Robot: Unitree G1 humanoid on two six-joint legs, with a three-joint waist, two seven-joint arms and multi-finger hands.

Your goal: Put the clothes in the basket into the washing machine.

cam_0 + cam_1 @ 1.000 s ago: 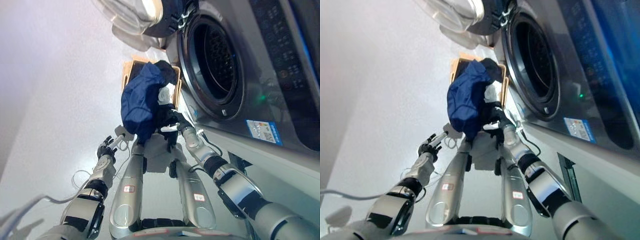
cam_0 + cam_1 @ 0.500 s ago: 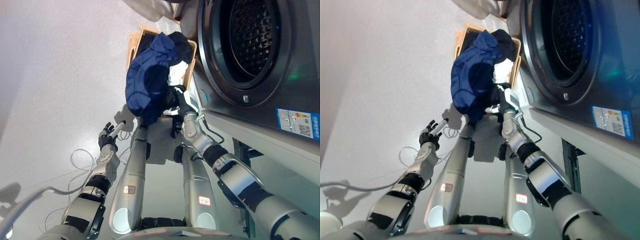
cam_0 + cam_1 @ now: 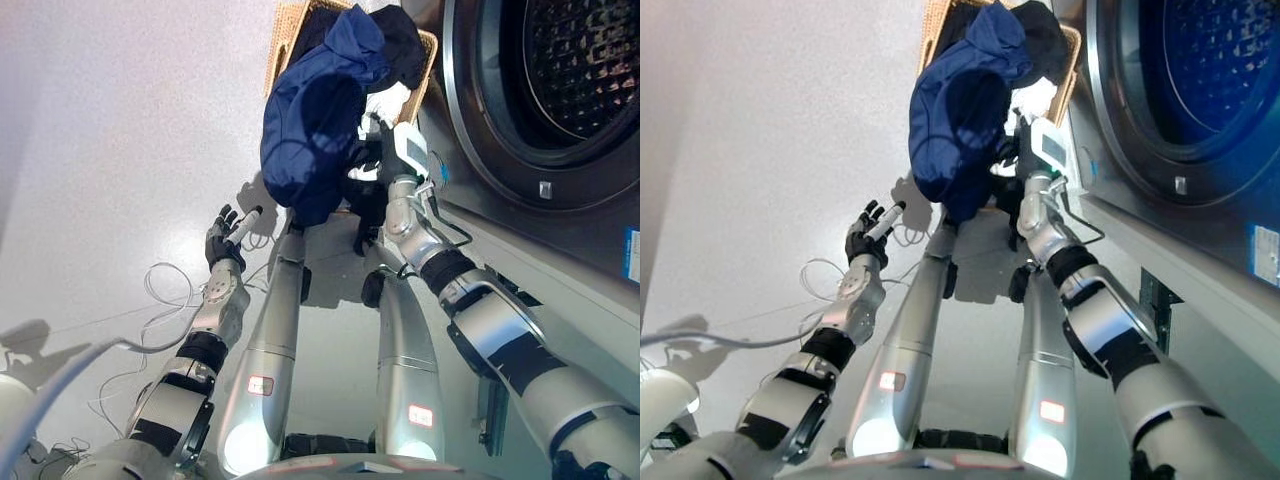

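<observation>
pale grey floor [image 3: 120, 150], washer [image 3: 560, 200] along the right with its drum [image 3: 580, 60] open. wicker basket [image 3: 290, 25] sits on the floor just beside the washer front, at the top of view. blue garment [image 3: 315, 130] is bunched and hanging out of it, upper part over the basket, lower part hanging in front of it. right hand [image 3: 375, 165] is at the garment's right edge, fingers spread, not gripping it. white cloth [image 3: 385, 100] and a dark piece [image 3: 405, 40] show behind, in or over the basket. left hand [image 3: 225, 240] is well apart to the left, over bare floor, fingers loosely spread, holding nothing. step looks like carrying the garment to the drum. to do it well: get a firm grip, lift until the hanging end clears the basket rim, swing right, push deep past the door ring before releasing so no tail drapes over the lip.
</observation>
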